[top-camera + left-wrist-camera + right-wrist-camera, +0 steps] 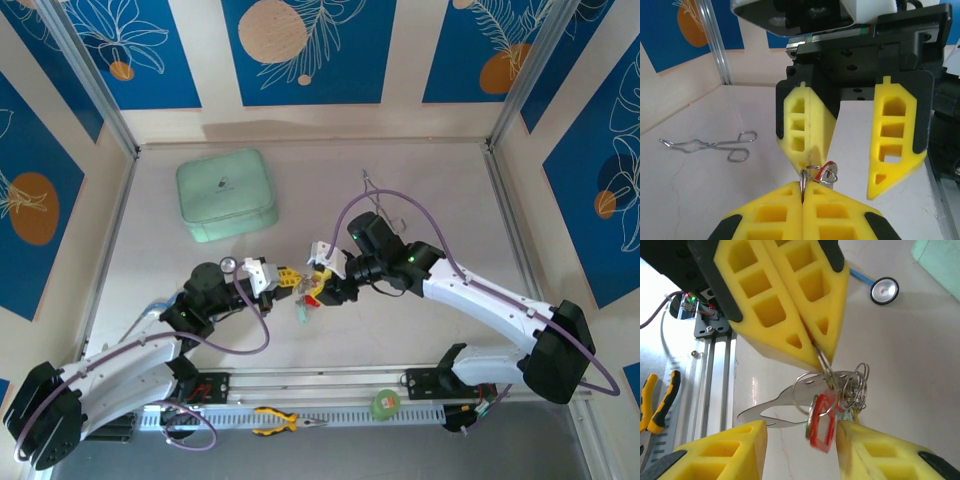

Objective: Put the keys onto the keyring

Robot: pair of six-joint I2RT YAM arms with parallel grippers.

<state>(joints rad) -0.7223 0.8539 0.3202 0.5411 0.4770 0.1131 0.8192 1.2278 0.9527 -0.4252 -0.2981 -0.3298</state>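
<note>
Keys [822, 422] at tip of left tool [816, 346]

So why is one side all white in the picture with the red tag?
Right wrist view: bright light washes out the left edge, and the keys look a bit soft. Left wrist view: the left gripper, shut on the keys, looms huge near the lens. Top view: even light, soft shadows.

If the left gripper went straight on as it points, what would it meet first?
Beyond the keys it holds, probably a finger of the open right gripper; depth is unclear.
</note>
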